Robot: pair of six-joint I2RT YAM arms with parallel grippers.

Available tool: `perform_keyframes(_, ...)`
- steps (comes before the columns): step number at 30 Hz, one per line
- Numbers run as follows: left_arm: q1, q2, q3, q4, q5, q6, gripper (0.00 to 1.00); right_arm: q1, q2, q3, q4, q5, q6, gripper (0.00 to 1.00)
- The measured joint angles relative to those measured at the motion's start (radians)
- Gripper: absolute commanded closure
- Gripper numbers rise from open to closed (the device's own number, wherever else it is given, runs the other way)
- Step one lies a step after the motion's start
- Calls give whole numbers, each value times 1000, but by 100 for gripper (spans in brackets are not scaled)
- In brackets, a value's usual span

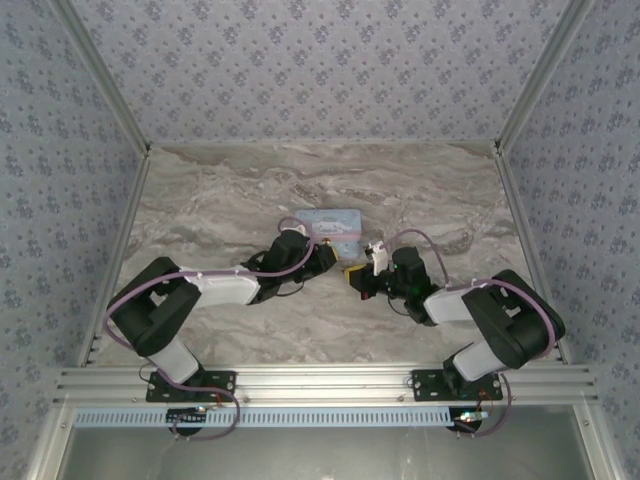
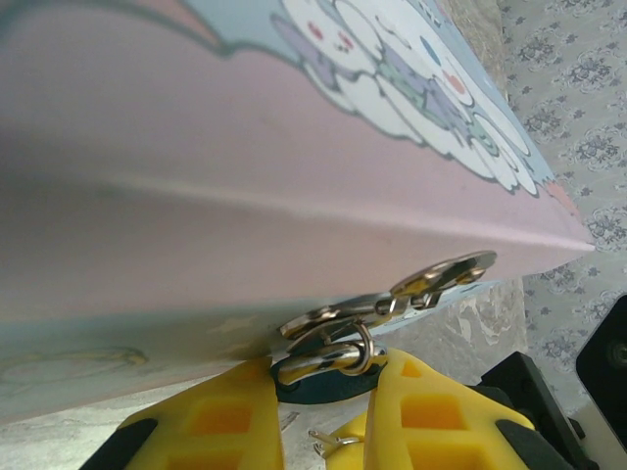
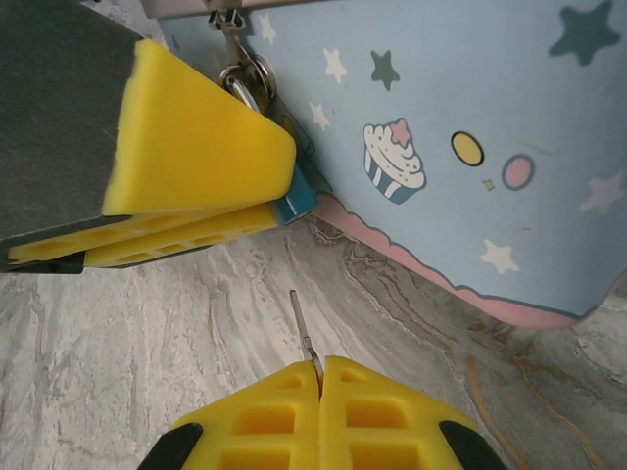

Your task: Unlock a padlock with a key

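Observation:
The teal-blue padlock (image 2: pixel 328 390) hangs by its metal shackle (image 2: pixel 333 357) from the hasp of a light-blue cartoon tin (image 2: pixel 294 147). My left gripper (image 2: pixel 323 380) is shut on the padlock's body, one yellow finger on each side. From the right wrist, a teal corner of the padlock (image 3: pixel 294 202) sticks out under the left gripper's fingers (image 3: pixel 196 166). My right gripper (image 3: pixel 319 366) is shut on the thin silver key (image 3: pixel 305 333). The key's blade points up at the padlock, a short gap below it. From above, the left gripper (image 1: pixel 326 256) and right gripper (image 1: pixel 355 277) meet in front of the tin (image 1: pixel 330 221).
The tin stands on a marbled table (image 1: pixel 220 200) near its middle. Patterned walls with metal frame rails (image 1: pixel 520 210) close the table in on three sides. Both arms lie low across the table's near half.

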Motion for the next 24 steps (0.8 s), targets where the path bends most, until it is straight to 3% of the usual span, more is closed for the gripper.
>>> perform_keyframes(24, 0, -15, -3, -37, -19, 1, 84, -5, 73, 19, 116, -13, 22, 100)
